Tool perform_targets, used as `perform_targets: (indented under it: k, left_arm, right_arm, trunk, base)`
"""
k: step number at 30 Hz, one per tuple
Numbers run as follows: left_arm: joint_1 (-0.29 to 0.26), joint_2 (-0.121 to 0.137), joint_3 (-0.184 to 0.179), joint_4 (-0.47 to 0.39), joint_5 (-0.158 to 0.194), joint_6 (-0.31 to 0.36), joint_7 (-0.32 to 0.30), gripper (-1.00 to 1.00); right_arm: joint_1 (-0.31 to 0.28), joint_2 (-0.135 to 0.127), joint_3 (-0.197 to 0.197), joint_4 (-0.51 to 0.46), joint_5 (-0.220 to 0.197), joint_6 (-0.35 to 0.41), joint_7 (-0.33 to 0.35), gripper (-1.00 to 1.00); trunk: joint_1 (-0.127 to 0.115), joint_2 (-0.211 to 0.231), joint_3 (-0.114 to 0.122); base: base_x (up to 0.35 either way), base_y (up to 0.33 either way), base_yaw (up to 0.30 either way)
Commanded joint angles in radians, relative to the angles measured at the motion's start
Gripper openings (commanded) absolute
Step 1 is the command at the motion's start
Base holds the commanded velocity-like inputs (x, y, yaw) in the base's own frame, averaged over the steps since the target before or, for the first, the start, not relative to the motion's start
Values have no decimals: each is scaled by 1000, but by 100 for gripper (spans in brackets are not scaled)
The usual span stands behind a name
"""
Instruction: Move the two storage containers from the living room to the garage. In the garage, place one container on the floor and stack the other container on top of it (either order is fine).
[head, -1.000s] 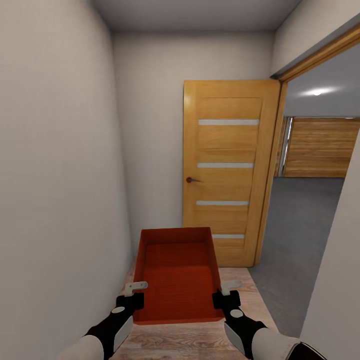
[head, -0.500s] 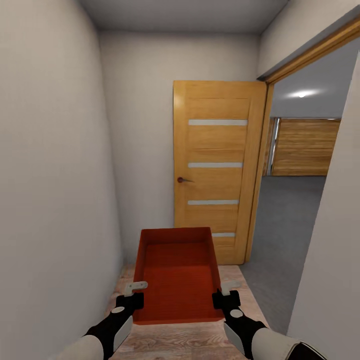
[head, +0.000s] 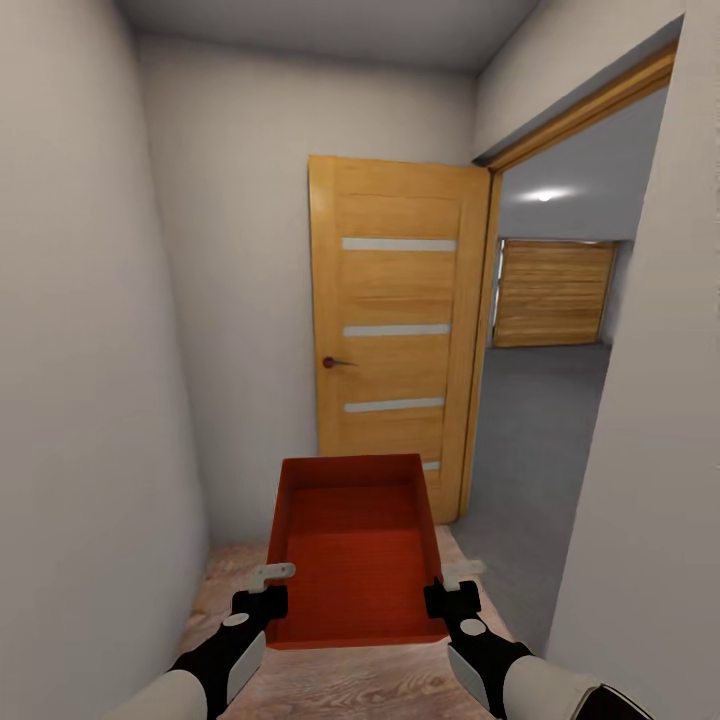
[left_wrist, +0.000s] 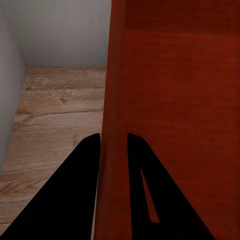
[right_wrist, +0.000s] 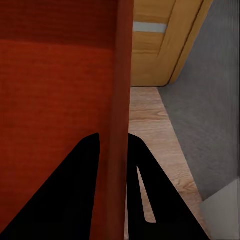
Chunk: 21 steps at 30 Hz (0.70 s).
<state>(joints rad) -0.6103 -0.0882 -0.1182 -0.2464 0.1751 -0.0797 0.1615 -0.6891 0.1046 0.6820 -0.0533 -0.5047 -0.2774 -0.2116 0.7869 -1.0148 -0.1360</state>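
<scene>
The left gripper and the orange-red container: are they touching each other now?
Touching. In the left wrist view, the left gripper has one finger on each side of the storage container wall, pressed against it with no gap.

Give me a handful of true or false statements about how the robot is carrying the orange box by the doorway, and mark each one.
1. Each pincer clamps a side wall of the storage container. True: the left pincer and the right pincer each straddle a wall.
2. The container holds a stack of books. False: it has nothing inside.
3. The wooden door stands open. True: grey flooring shows through the doorway beside it.
4. The robot is over dark grey floor. False: light wood planks lie beneath the container.
5. A second container is stacked on top. False: there is just one.
</scene>
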Motion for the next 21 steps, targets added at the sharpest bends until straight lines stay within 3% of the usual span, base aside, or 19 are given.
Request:
perform_targets:
  k: [1,21]
  left_arm:
    - [0,7,-17,-2,-5,-27,36,-100]
    - [0,7,-17,-3,-6,-34,36,-100]
  right_arm:
    - [-1,1,-76,-1,-2,4,3,-100]
    - [-1,1,-76,-1,-2,4,3,-100]
  trunk:
    - [0,-1,-2]
    - [0,-1,-2]
  base:
    - [158,283,-286]
    - [184,270,-286]
